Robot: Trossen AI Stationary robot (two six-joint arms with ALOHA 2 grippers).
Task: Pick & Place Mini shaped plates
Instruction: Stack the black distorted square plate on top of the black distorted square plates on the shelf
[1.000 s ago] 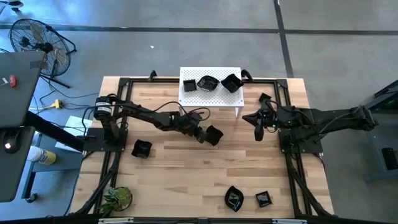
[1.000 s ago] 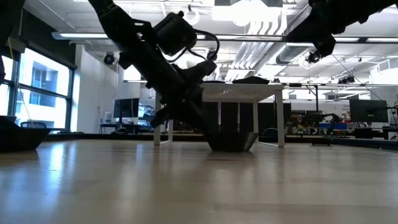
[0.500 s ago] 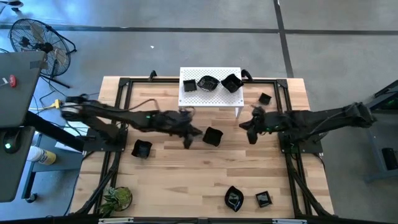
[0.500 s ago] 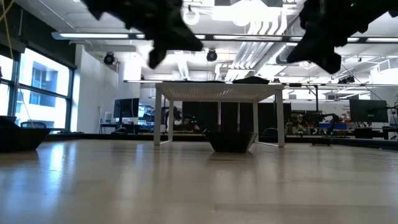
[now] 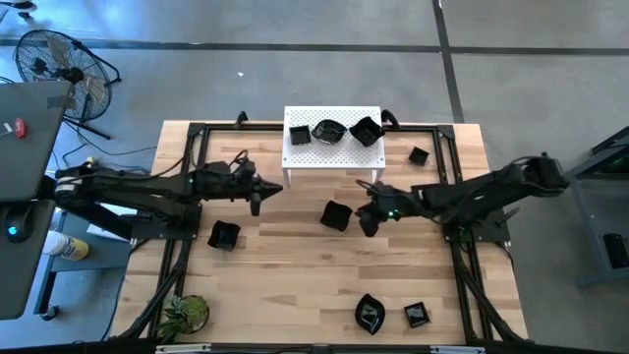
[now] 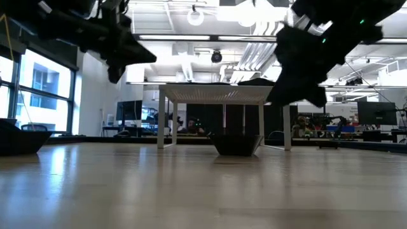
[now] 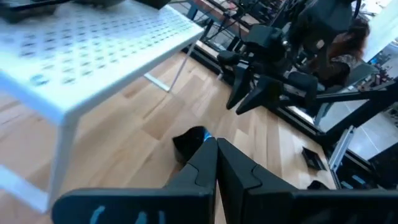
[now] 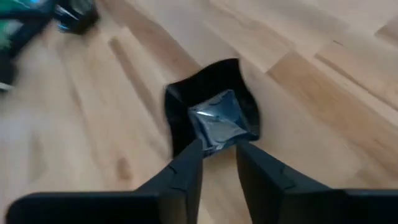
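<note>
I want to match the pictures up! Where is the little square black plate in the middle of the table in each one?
High view: square black plate, mid-table, just left of the right pincer.
Low view: plate sits centre, under the white perforated stand.
Left wrist view: plate above the shut pincer.
Right wrist view: plate centre.
Shared landmark: the white stand.

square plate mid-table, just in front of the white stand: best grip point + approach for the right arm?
Take the square plate by its raised rim, one jaw inside the well and one outside. Come down from above on the edge nearest the right gripper: it sits upright on the table, rim flared, clear of the white stand.
</note>
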